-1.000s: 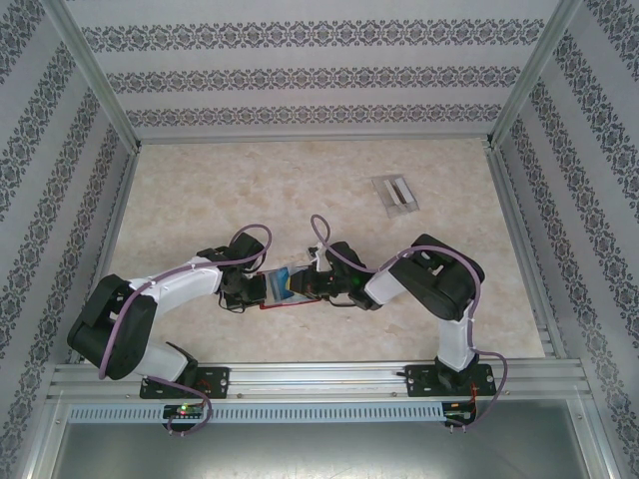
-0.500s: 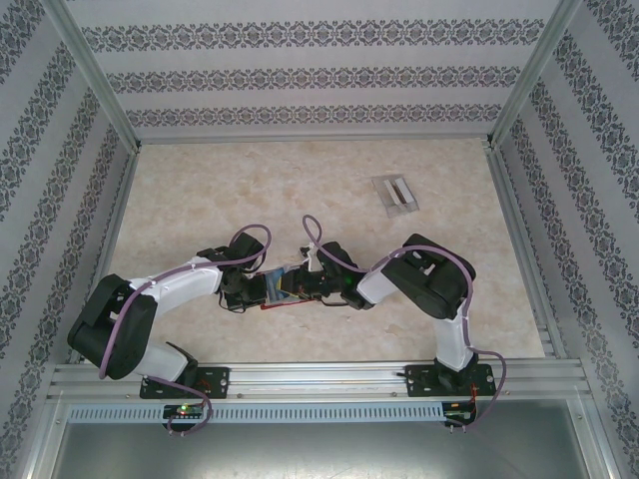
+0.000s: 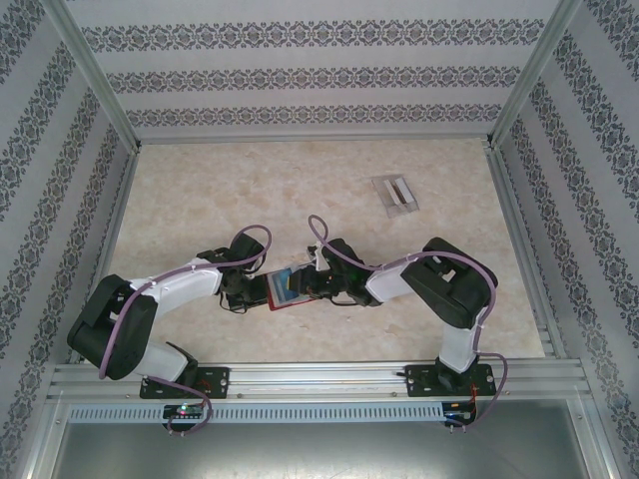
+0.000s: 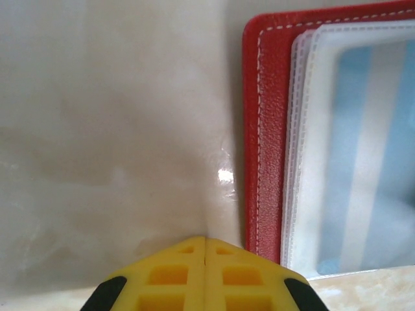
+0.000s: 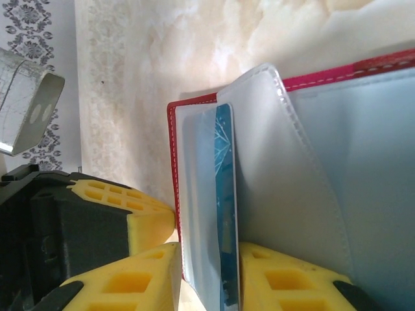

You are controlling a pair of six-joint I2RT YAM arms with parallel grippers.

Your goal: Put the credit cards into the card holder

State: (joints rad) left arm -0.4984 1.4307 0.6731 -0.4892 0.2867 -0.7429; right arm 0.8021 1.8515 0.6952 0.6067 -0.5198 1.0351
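Blue card (image 5: 225,207) seems partly slid into the wallet (image 5: 194,102), flanked by right claw (image 5: 209,253), grip unclear; left claw (image 4: 205,243) is pressed together.

Red wallet (image 4: 262,129) with white stitching; blue card (image 4: 395,162) with a pale stripe. Beige marbled table (image 3: 300,190). White walls (image 3: 319,75) with black floral stripes.
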